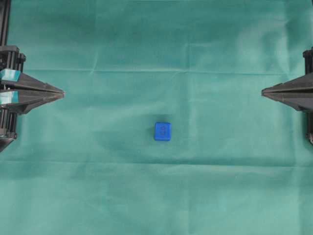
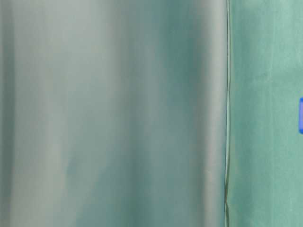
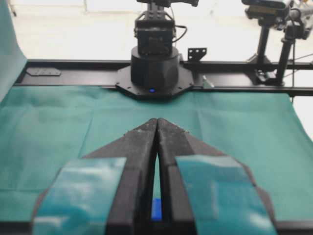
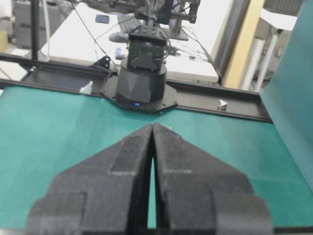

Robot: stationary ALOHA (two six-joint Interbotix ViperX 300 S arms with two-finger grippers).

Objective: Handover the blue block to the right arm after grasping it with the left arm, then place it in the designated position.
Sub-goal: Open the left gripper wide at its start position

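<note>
Closest to your left wrist camera sit the teal tape pads (image 3: 83, 196) on the left gripper (image 3: 157, 122), whose two pointed fingers are pressed together tip to tip with nothing between them. You can see a sliver of the blue block (image 3: 156, 209) low in the narrow slit between those fingers, lying on the green cloth (image 3: 58, 137) ahead of and below the gripper. From overhead, your left gripper (image 1: 61, 93) hangs at the left edge with its tips pointing toward the middle. The blue block (image 1: 163, 131) rests on the cloth (image 1: 156, 49) well apart from both grippers, roughly midway between them and a little nearer the bottom edge than their tips. Your right gripper (image 1: 264, 91) points inward from the right edge, its plain black fingers closed together and empty; its wrist view shows the same shut tips (image 4: 152, 128). The table-level view catches only an edge of the block (image 2: 300, 115).
</note>
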